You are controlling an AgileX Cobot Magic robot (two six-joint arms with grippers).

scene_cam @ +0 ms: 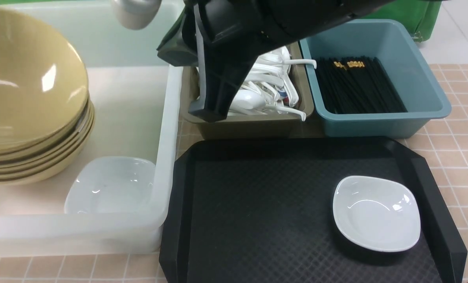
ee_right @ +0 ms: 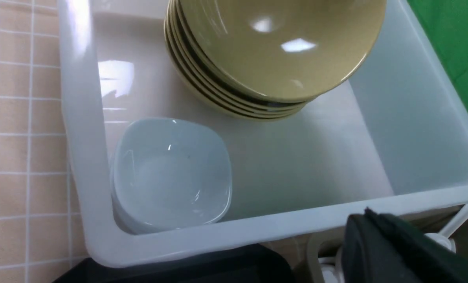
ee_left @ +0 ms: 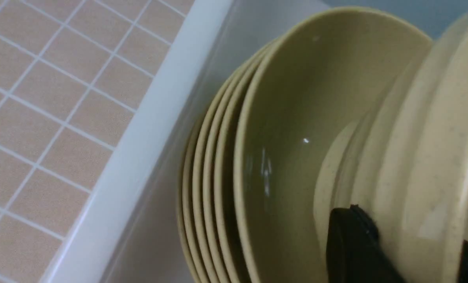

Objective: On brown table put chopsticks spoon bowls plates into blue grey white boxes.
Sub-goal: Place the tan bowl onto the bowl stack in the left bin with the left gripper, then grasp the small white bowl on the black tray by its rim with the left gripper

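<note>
The white tub (scene_cam: pixel 167 118) holds stacked yellow bowls (scene_cam: pixel 29 98), partly cut off by the frame. The left gripper (ee_left: pixel 410 255) straddles the tilted top bowl's wall, and I cannot tell whether it is clamped on it. Chopsticks (scene_cam: pixel 359 90) lie in the teal bin (scene_cam: pixel 414 78), gold ends pointing away from the robot; a white dish (scene_cam: pixel 377 212) sits on the black tray (scene_cam: pixel 257 204). The right gripper (scene_cam: pixel 210 112) hangs pinched together above the spoons (scene_cam: pixel 273 78).

A pinkish-tan tiled surface (scene_cam: pixel 454 157) carries a black textured octagonal plastic tray (scene_cam: pixel 257 204) at 6 o'clock, a translucent white plastic tub (scene_cam: pixel 167 157) at 9, a grey-brown rectangular plastic bin (scene_cam: pixel 245 129) at 12 and a teal-blue plastic bin (scene_cam: pixel 375 127) at 2.
</note>
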